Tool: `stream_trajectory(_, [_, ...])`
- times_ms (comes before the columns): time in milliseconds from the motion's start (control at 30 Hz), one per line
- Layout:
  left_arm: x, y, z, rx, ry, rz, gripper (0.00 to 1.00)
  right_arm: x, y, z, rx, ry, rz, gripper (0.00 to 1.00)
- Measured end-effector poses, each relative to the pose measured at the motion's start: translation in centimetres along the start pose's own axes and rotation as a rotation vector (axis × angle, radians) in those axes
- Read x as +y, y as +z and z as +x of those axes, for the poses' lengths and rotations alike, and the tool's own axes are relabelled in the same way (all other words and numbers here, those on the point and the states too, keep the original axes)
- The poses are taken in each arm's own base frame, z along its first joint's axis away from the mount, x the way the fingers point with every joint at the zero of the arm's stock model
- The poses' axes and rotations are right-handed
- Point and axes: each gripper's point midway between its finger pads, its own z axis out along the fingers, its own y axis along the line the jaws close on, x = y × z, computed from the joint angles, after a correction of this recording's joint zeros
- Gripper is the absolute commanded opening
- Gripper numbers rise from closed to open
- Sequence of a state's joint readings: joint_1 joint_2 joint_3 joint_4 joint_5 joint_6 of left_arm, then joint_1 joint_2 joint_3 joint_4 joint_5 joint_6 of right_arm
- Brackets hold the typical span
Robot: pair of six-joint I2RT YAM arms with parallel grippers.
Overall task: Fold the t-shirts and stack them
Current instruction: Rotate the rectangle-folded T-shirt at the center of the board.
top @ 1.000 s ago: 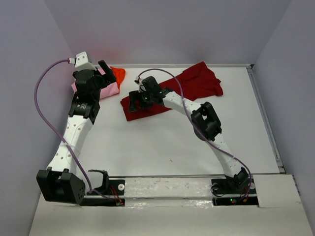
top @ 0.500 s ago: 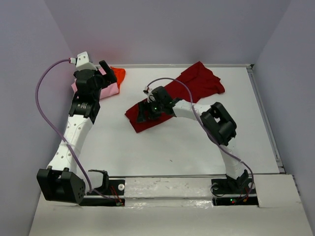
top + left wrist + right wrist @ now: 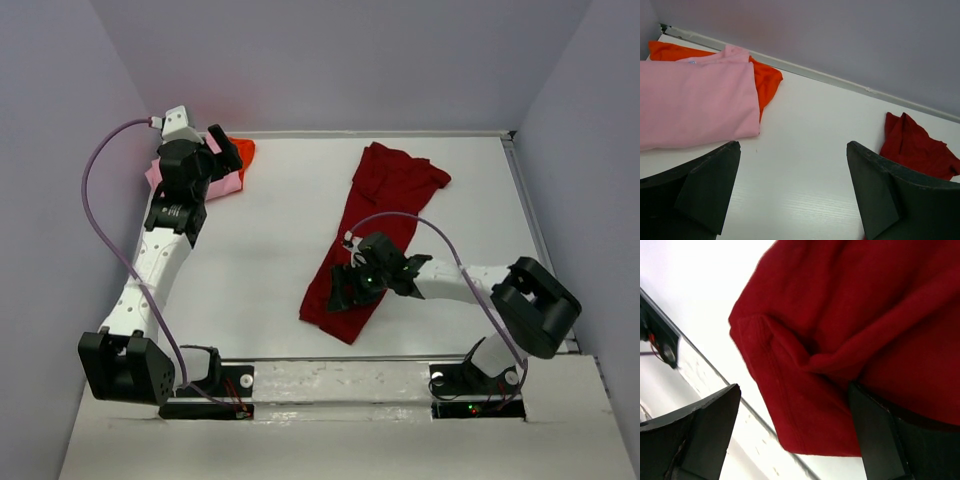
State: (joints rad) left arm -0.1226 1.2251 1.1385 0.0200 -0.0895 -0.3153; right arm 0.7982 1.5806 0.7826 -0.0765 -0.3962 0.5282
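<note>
The left claw [image 3: 216, 142] hangs released, its jaws spread wide with nothing between them. Just under and ahead of it, toward its left side, lies the pink shirt [image 3: 695, 100], folded flat. The orange shirt [image 3: 767, 80] lies beneath the pink one and pokes out past its far edge and its right edge. Both sit close to the back wall [image 3: 840, 35]. Bare table [image 3: 270, 250] fills the space straight ahead of this claw.

The right claw [image 3: 793, 387] sits low over the near end of the dark red shirt [image 3: 385, 195], and its jaws also stand wide apart. The shirt's hemmed corner lies below the gap between them. A bunched fold of cloth presses against the tip of the finger [image 3: 880, 440] on the right of the wrist view. The other finger [image 3: 705, 430] stands off the cloth, over white table. No pinch on the cloth shows. From this claw the shirt runs away in a long, rumpled strip, ending well beyond it in a crumpled bunch.
</note>
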Motion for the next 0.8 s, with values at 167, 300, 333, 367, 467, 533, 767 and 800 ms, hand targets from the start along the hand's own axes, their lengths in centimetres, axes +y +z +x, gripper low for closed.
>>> stream_trajectory(167, [-0.1,0.2,0.3,0.011,0.001,0.008,0.96,-1.4,-3.1,3.6,0.013,0.061,0.072,0.93])
stream_trajectory(300, [-0.2,0.5,0.8,0.025,0.002,0.012,0.96,-1.7,-6.7,5.3,-0.016,0.092,0.123,0.94])
stream_trajectory(333, [-0.2,0.6,1.0,0.03,0.002,0.015,0.96,-1.4,-7.6,5.2,-0.038,0.089,0.122,0.94])
stream_trajectory(367, [-0.2,0.7,1.0,0.033,0.002,0.017,0.96,-1.2,-8.2,5.0,-0.058,0.085,0.119,0.94])
stream_trajectory(467, [-0.3,0.7,1.1,0.036,0.002,0.022,0.96,0.2,-10.3,3.3,-0.12,0.072,0.118,0.94])
stream_trajectory(533, [-0.3,0.7,1.1,0.036,0.002,0.024,0.96,1.7,-11.3,1.0,-0.159,0.058,0.115,0.94])
stream_trajectory(767, [-0.6,0.7,1.2,0.039,0.0,0.038,0.96,4.9,-11.9,-10.5,-0.318,-0.055,0.205,0.95])
stream_trajectory(800, [-0.6,0.7,1.2,0.04,0.0,0.039,0.96,4.3,-11.5,-12.6,-0.341,-0.066,0.24,0.95])
